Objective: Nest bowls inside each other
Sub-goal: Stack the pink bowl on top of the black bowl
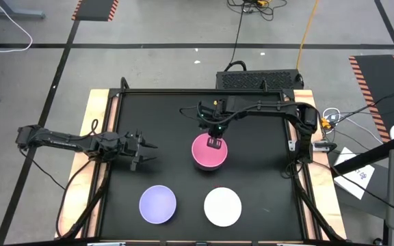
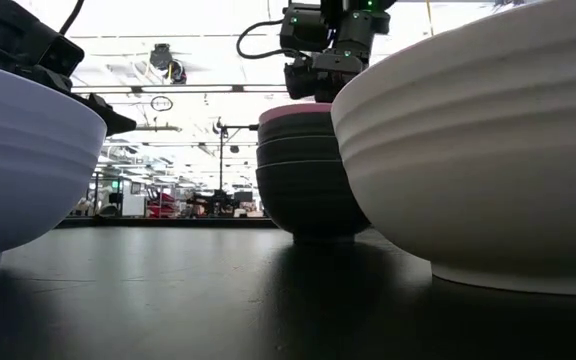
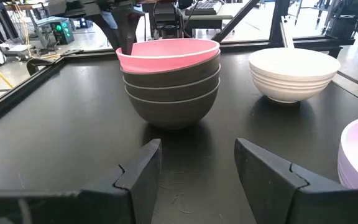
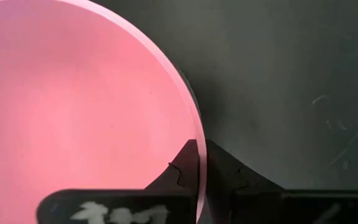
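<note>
Three black bowls point(image 3: 173, 93) stand nested in a stack at mid-table, and the pink bowl point(image 1: 209, 154) sits in the top one, slightly tilted. My right gripper point(image 1: 214, 142) reaches down over the pink bowl's far rim and is shut on it. My left gripper point(image 1: 149, 152) hovers open to the left of the stack, its fingers pointing at it. The lavender bowl point(image 1: 158, 204) and the white bowl point(image 1: 222, 206) rest on their bases near the table's near edge. My right gripper pinches the pink bowl's rim point(image 4: 194, 127) on its far side, one finger point(image 4: 179, 171) inside the bowl and the other outside. The fingers come from above, pointing down. The bowl sits in the black stack, with the held side a little higher point(image 3: 129, 59).
A raised black frame point(image 1: 183, 91) borders the dark table top. Bare mat lies between the stack and the two near bowls and to the stack's right. Cables and a black box point(image 1: 258, 78) lie beyond the far edge.
</note>
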### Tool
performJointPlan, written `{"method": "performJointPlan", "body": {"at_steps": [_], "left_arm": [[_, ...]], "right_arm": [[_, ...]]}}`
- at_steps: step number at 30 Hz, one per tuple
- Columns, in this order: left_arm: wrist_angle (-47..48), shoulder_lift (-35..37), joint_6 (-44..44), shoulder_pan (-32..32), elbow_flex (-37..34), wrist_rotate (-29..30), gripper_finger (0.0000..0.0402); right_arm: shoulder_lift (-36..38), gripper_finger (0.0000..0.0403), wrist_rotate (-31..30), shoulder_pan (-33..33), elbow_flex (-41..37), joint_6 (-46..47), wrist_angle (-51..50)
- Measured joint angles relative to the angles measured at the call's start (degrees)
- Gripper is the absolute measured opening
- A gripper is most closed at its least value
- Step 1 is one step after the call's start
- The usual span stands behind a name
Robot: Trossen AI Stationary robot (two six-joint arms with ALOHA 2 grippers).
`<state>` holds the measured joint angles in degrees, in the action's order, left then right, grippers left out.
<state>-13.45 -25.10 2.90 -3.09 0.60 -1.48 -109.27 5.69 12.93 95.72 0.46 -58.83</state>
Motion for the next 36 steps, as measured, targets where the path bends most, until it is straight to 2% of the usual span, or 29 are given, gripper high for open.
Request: {"method": "performJointPlan", "body": {"at_steps": [16,30,36], "left_arm": [[0.0,0.0,0.0,0.0,0.0,0.0,0.0207],[0.0,0.0,0.0,0.0,0.0,0.0,0.0207],[0.0,0.0,0.0,0.0,0.0,0.0,0.0207]], "right_arm": [[0.0,0.0002,0.3,0.5,0.0,1.0,-4.7],[0.0,0.0002,0.3,0.5,0.0,1.2,-4.8],[-0.2,0.0021,0.2,0.5,-0.1,1.0,-4.6]]}}
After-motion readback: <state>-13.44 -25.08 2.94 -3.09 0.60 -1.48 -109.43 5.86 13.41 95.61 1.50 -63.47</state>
